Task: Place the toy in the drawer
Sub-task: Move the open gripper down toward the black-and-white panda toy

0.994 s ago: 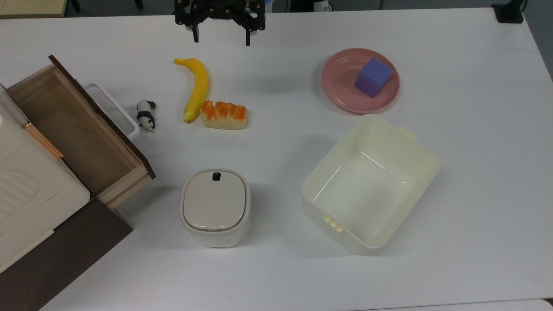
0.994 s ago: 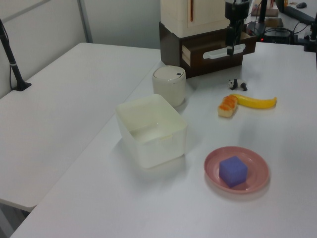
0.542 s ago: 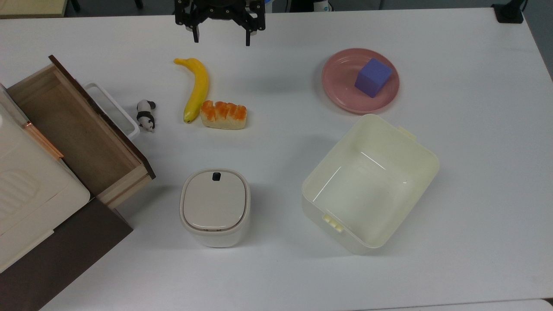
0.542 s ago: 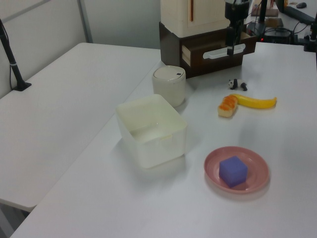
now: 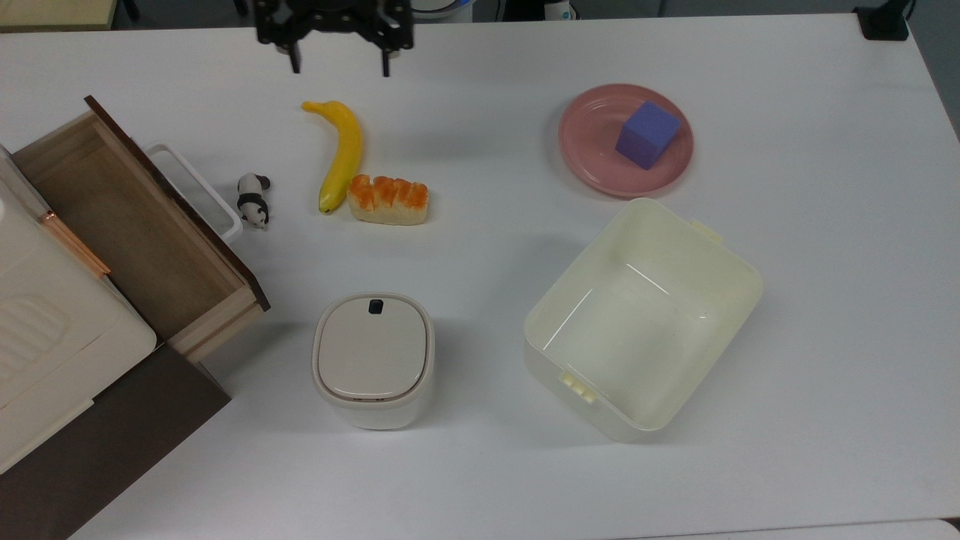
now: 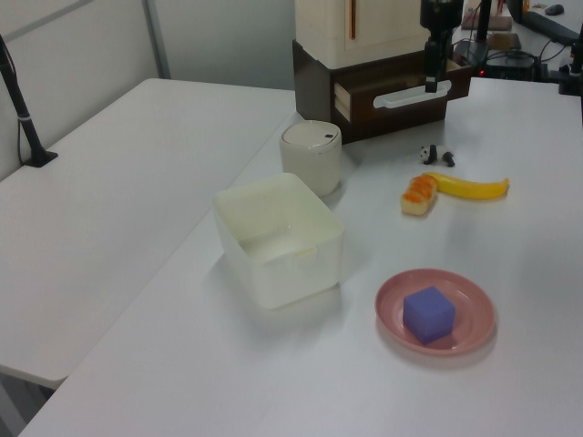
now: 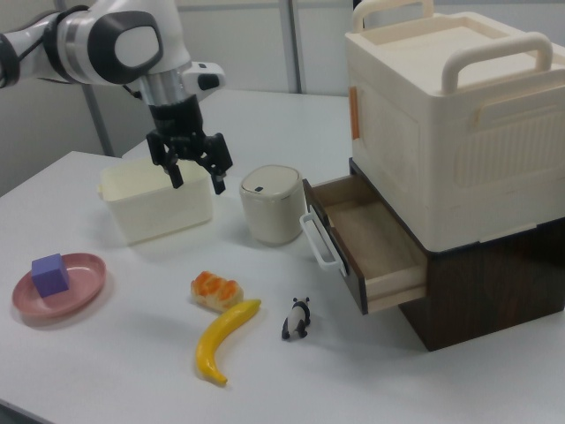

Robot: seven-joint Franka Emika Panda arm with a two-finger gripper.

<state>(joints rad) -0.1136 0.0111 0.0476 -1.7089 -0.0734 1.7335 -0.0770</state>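
The toy, a tiny black-and-white panda (image 5: 253, 199) (image 6: 435, 155) (image 7: 297, 319), stands on the white table just in front of the drawer's white handle (image 5: 196, 191). The drawer (image 5: 135, 225) (image 6: 401, 89) (image 7: 366, 243) is pulled out, and its light-wood inside is bare. My gripper (image 5: 341, 69) (image 6: 432, 86) (image 7: 199, 177) hangs open above the table at the top view's upper edge, beyond the banana's tip and well apart from the panda. Nothing is between its fingers.
A banana (image 5: 341, 154) and an orange-topped bread piece (image 5: 388, 199) lie to the right of the panda in the top view. A pink plate (image 5: 592, 142) carries a purple cube (image 5: 648, 135). A cream bin (image 5: 731, 262) and a lidded white container (image 5: 373, 360) stand nearer the front.
My gripper has shifted toward the top view's left, closer to the drawer side, still open. The panda and the other objects have not moved.
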